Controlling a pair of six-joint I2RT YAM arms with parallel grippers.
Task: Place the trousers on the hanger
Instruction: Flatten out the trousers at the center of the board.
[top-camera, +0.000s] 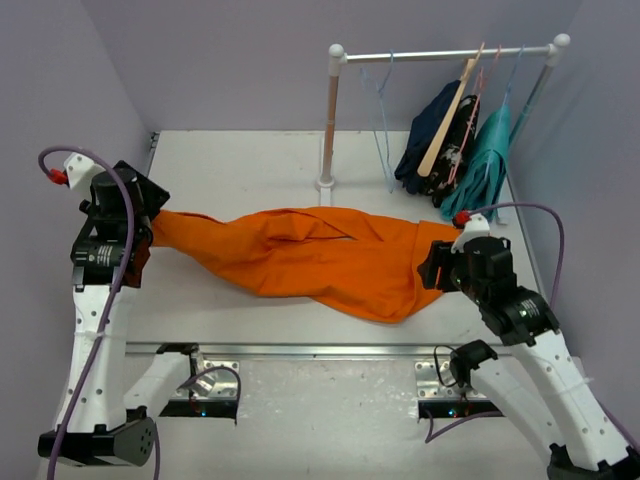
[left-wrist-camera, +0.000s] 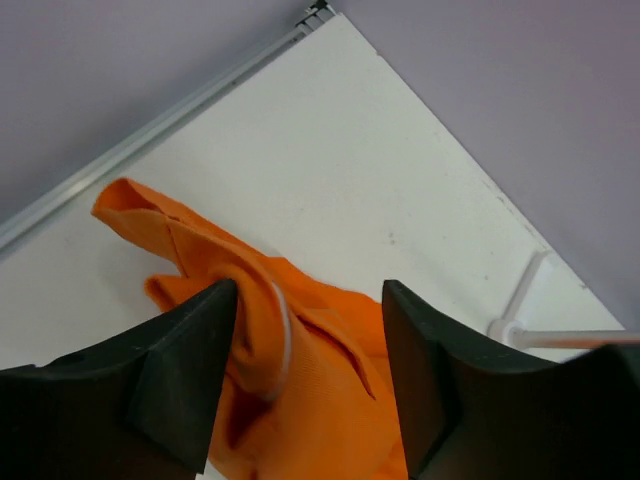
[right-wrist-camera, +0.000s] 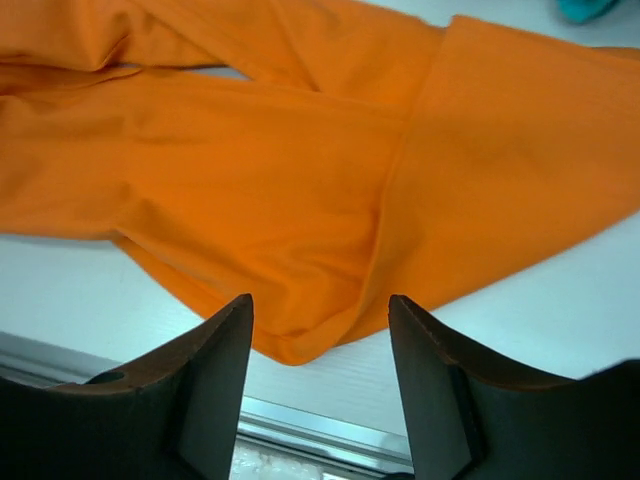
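Orange trousers (left-wrist-camera: 330, 385) between fingers (left-wrist-camera: 175, 375) of left claw (left-wrist-camera: 308, 295)

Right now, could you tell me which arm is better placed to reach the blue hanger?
Probably the right: the right gripper is open and nearer the hanger; the left gripper straddles the far end of the trousers.

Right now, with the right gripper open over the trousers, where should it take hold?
Grip the folded corner at the wide right end of the trousers, coming straight down from above with the right gripper. That fold lies flat, sticks out as an edge and sits under the open fingers, so they can close across it.
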